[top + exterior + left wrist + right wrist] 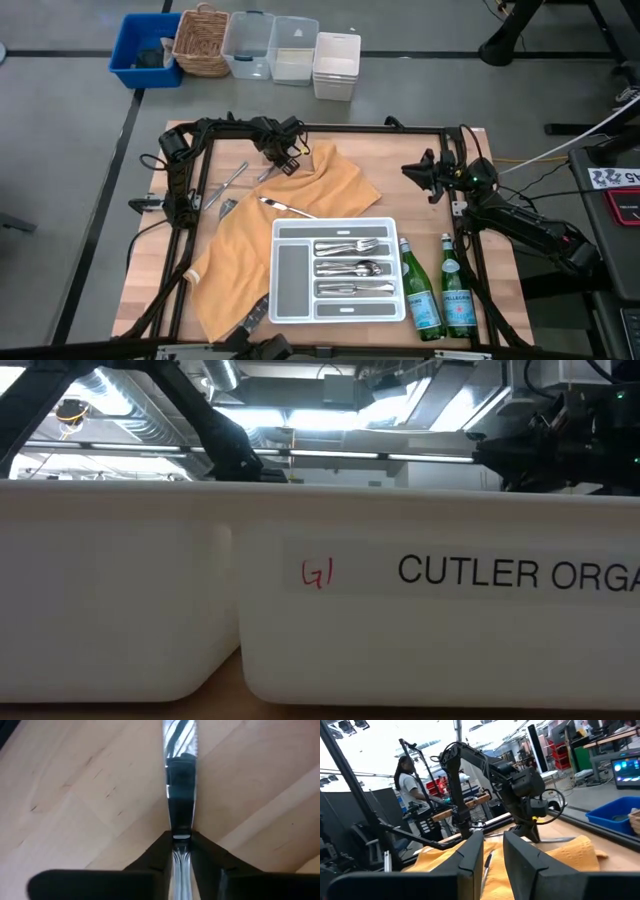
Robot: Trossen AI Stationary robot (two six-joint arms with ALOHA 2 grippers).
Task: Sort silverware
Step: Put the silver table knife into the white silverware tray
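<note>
Over the wooden table [140,270], the left end effector [181,851] is clamping a knife [180,795] by its handle for carrying, while the right end effector [492,851] is waiting open.

The high view looks down at a slant on the whole light wooden table [330,150]. The low view sits at tabletop height, pressed close to the white plastic divided tray [400,630], which the high view shares [338,269]. Each wrist view looks forward along its own arm.
</note>
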